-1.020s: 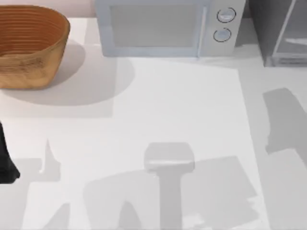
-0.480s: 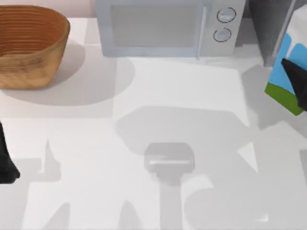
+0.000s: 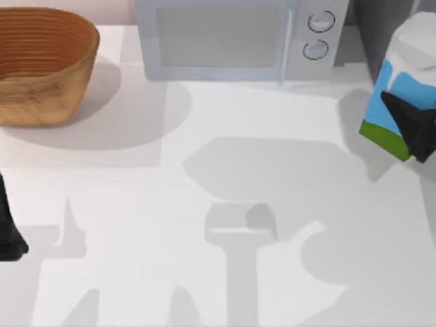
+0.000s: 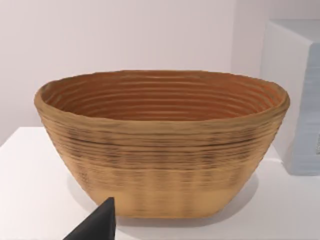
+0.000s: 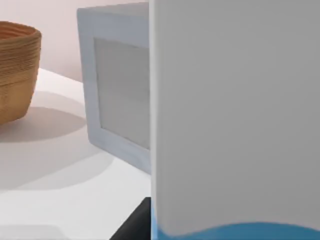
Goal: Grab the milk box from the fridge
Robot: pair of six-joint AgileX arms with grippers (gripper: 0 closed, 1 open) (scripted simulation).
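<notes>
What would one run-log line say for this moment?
right gripper: shut on milk box, lifted beside fridge | left gripper: parked at table's left edge

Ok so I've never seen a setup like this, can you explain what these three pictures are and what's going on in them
This is a simulated robot with two arms working at a white table. One picture looks down at a slant from above; the other two come from cameras on each arm's wrist.

On the table stand a woven basket at the left and a light grey microwave at the back. The dark fridge sits at the back right corner.

The right claw, at the right edge, is shut on the milk box, a blue and white carton with a green base, held tilted above the table. The right wrist camera sees the carton very close.

The left claw is parked at the left edge, facing the basket.
</notes>
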